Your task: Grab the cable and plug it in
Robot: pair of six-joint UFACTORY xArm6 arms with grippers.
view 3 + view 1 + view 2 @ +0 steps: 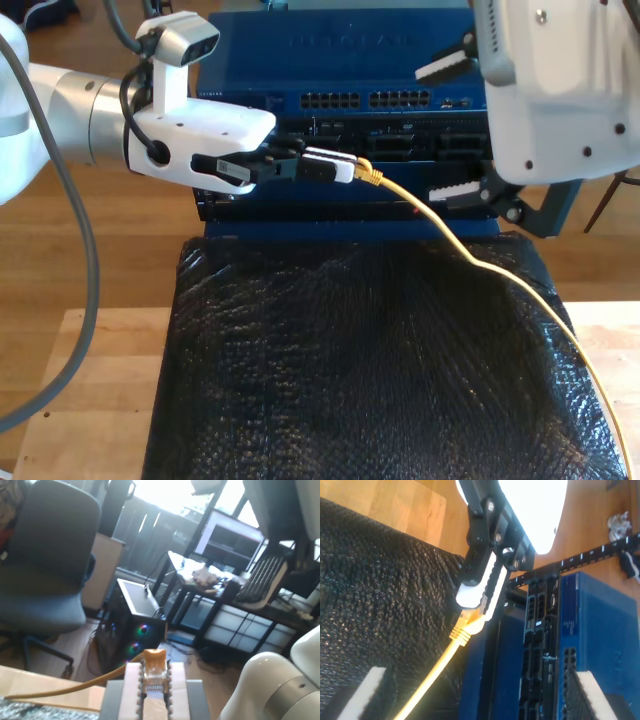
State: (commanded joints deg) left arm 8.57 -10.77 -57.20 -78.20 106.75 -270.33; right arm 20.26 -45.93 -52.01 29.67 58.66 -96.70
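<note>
Cable [470,255] plug sits clamped in my first end effector [154,680], just in front of the blue switch [380,60] in the exterior view; lettering on its lid is too faint to read. My second end effector [480,700] hangs open above the black mat [350,350].

The cable [470,255] wears a smooth yellow plastic jacket, its plug [154,676] clear glossy plastic. Ribbed white pads [131,692] line the first tool [154,695]. The mat [350,370] is black, rough and bubbly with a slight sheen. The counter [80,400] is pale wood. The switch [350,50] looks like matt blue metal.
</note>
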